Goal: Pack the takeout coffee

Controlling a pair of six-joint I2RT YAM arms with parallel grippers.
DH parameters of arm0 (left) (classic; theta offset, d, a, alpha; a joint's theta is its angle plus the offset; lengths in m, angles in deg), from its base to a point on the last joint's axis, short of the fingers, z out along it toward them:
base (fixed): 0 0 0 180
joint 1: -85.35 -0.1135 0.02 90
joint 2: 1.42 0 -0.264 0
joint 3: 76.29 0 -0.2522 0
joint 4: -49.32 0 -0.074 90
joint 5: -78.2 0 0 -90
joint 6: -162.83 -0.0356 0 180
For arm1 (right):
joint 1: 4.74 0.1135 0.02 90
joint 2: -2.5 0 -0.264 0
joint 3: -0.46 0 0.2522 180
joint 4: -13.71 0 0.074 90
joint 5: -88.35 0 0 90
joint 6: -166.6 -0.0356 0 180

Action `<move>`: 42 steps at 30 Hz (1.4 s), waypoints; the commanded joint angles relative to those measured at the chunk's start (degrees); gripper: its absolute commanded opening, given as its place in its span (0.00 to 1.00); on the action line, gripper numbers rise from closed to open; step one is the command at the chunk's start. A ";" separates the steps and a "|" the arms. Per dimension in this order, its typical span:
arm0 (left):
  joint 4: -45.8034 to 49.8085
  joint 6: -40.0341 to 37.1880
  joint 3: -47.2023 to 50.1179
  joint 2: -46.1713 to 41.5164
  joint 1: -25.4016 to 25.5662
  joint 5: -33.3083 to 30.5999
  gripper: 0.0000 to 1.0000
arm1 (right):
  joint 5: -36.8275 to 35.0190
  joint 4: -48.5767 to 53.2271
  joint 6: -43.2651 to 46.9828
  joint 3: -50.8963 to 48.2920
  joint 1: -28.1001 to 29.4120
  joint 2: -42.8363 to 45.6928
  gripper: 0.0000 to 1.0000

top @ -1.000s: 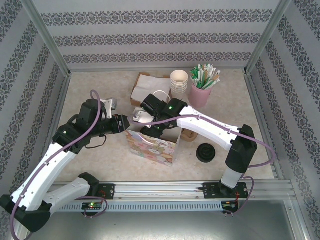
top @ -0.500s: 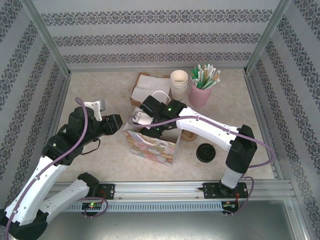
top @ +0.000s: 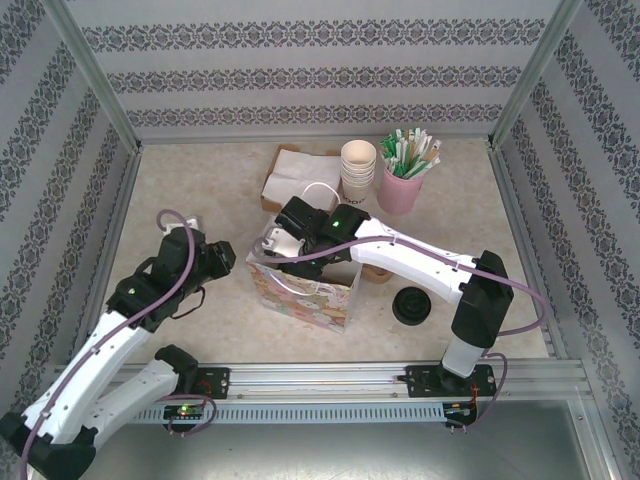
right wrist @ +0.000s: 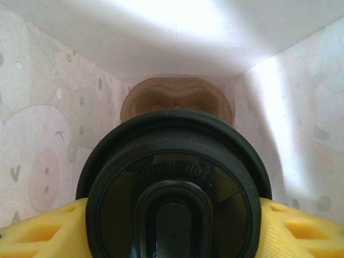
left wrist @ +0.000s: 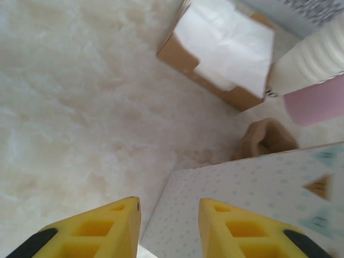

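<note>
Grip of the right tool (right wrist: pixel 172 236) was clamped on the takeout coffee (right wrist: pixel 173 177), its round black plastic dome lid facing up, down inside the pastel pig-printed paper bag (right wrist: pixel 37 134) near the middle of the pale counter (top: pixel 200 190). The left tool (left wrist: pixel 169 226) hung parted and empty just beside that bag.

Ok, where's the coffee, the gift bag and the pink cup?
takeout coffee (right wrist: pixel 174 185): right wrist view, on its black lid.
gift bag (top: pixel 305 298): top external view, patterned front.
pink cup (top: pixel 400 192): top external view, side wall.
</note>
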 commanded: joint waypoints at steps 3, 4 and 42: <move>-6.92 2.77 4.58 3.68 -1.67 5.45 0.33 | -4.16 7.20 1.84 -2.74 0.93 -3.78 0.45; -8.07 2.87 5.67 4.42 -1.79 6.01 0.32 | -3.77 7.21 1.81 -2.83 1.03 -3.97 0.45; -28.67 3.39 20.84 17.06 -1.78 13.85 0.32 | 4.99 2.20 -6.59 -7.58 -2.44 -1.26 0.44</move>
